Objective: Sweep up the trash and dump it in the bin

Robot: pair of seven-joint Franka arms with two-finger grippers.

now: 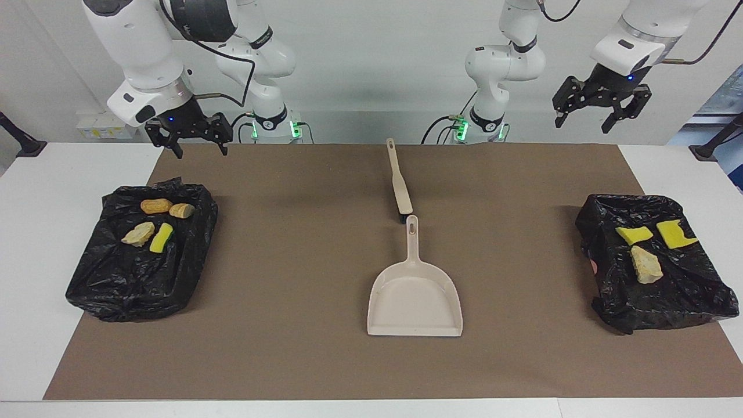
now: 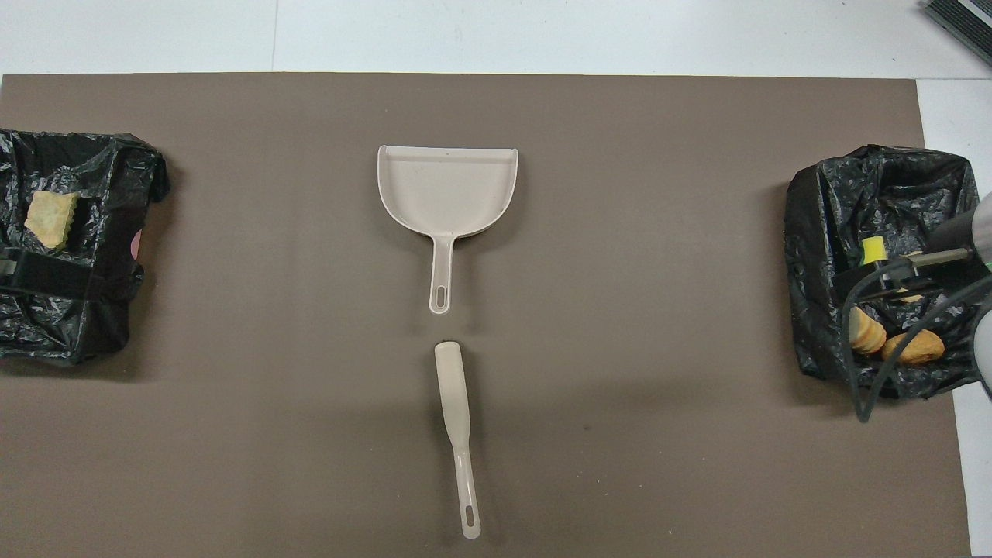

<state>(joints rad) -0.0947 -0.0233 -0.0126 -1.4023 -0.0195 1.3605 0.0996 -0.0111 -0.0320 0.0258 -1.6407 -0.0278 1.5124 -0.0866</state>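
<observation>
Your left gripper [image 1: 600, 110] hangs high over the left arm's end of the table with its fingers spread wide and nothing between them. Your right gripper [image 1: 187, 136] is raised above the mat's [image 1: 290, 261] edge at the right arm's end, also wide and empty.

All 7 pieces of trash [image 1: 638, 262] already lie in the 2 bag-lined bins: 4 in the bin [image 1: 116, 278] at the right arm's end, 3 in the other bin [image 1: 685, 296] at the left arm's end. The dustpan [image 1: 415, 296] sits empty mid-mat, with the brush [image 1: 399, 184] nearer the robots, its bristle end almost touching the dustpan's handle.

The job looks done, so any risk lies in further motion. Each gripper hangs close to a bin; a low pass could snag the loose black liner and drag it, spilling scraps back onto the mat. The brush and dustpan handle lie nearly end to end, so reaching for 1 could knock the other askew.
</observation>
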